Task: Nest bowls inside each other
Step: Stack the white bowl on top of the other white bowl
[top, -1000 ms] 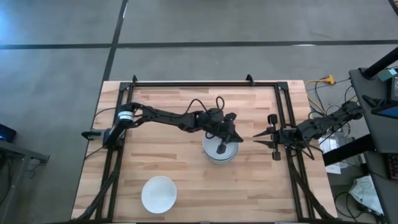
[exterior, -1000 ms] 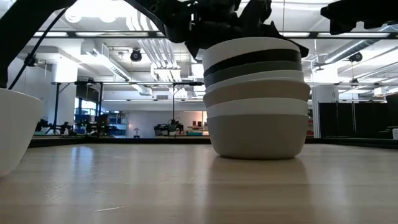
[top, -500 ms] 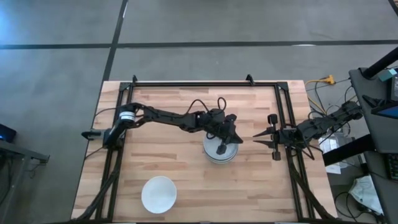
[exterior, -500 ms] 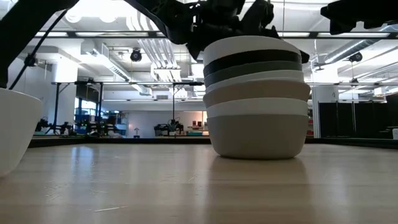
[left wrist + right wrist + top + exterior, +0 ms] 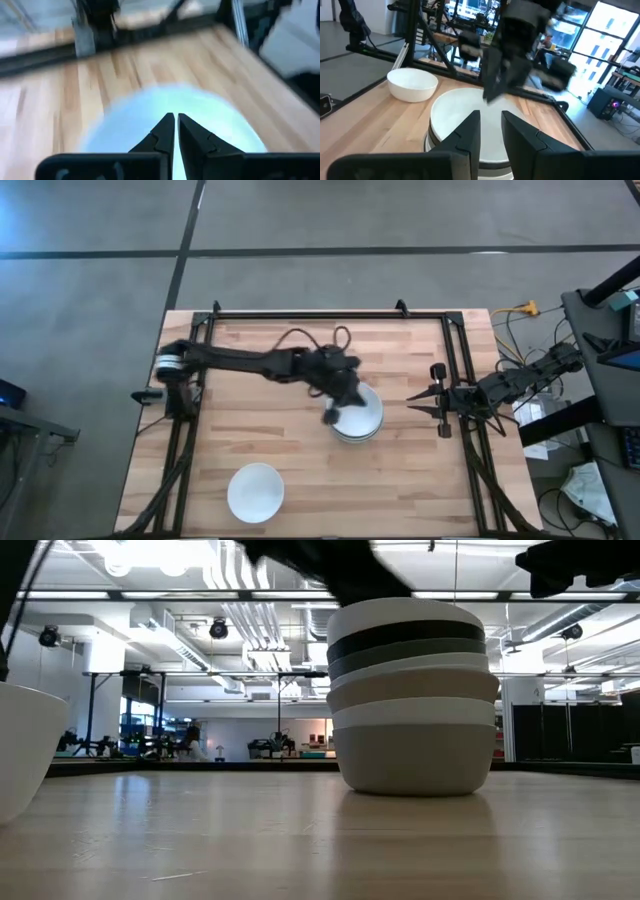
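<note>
A single white bowl [image 5: 255, 492] sits alone near the front left of my wooden table [image 5: 250, 430], upright and well apart from everything else. In the low view only its curved side [image 5: 25, 750] shows at the left edge.

My left gripper [image 5: 333, 412] is stretched out over the middle of the table, at the left rim of the stack of bowls [image 5: 357, 415]. In my left wrist view its fingers [image 5: 161, 135] are pressed nearly together with only a thin slit between them, clenched on nothing, and the pale inside of the top bowl [image 5: 130, 125] fills the space beneath them.

The stack stands just right of the table's centre. In the low view I can read its layers [image 5: 412, 700]: white on top, then a black band, a grey one, and paler bowls down to the broad white one at the base, all nested upright.

My right gripper [image 5: 438, 403] waits at the right side of the table, apart from the stack and pointing toward it. Its fingers [image 5: 470, 132] stand apart, empty, framing the stack's white top bowl [image 5: 455, 117], with the single bowl [image 5: 412, 84] beyond.
</note>
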Available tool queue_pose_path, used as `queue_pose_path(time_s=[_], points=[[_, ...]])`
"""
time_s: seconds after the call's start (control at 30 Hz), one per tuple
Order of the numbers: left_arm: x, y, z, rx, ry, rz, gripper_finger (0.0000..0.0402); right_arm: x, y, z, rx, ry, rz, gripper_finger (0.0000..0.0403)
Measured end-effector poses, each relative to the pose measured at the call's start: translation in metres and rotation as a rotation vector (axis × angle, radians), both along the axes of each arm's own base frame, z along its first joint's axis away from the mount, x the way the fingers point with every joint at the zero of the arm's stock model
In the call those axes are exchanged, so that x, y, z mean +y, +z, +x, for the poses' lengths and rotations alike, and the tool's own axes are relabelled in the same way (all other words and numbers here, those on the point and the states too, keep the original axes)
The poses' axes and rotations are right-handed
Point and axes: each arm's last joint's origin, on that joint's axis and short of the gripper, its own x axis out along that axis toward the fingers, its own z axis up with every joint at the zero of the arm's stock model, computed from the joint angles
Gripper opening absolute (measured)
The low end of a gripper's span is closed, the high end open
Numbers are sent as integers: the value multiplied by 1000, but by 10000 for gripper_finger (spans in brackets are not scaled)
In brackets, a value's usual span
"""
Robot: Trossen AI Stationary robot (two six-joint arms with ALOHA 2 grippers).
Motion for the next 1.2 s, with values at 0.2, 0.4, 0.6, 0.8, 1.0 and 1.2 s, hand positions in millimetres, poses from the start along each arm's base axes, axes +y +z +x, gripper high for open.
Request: queue_pose_path(time_s=[0.2,0.4,0.6,0.8,1.0,1.2], points=[[-35,9,-84,200,-28,33,8,0,-4,1,21,1,-14,72],[-69,-15,-154,345,-64,-77,8,0,-5,1,19,2,-20,72],[-83,-40,-201,504,33,-268,9,0,-4,1,11,2,-20,72],[-85,-69,-215,644,124,-343,60,0,-3,1,0,2,-14,72],[-88,-97,-209,769,191,-335,146,0,-2,1,-7,1,-10,72],[-97,-117,-194,862,114,-391,186,0,-2,1,-8,1,-8,72]])
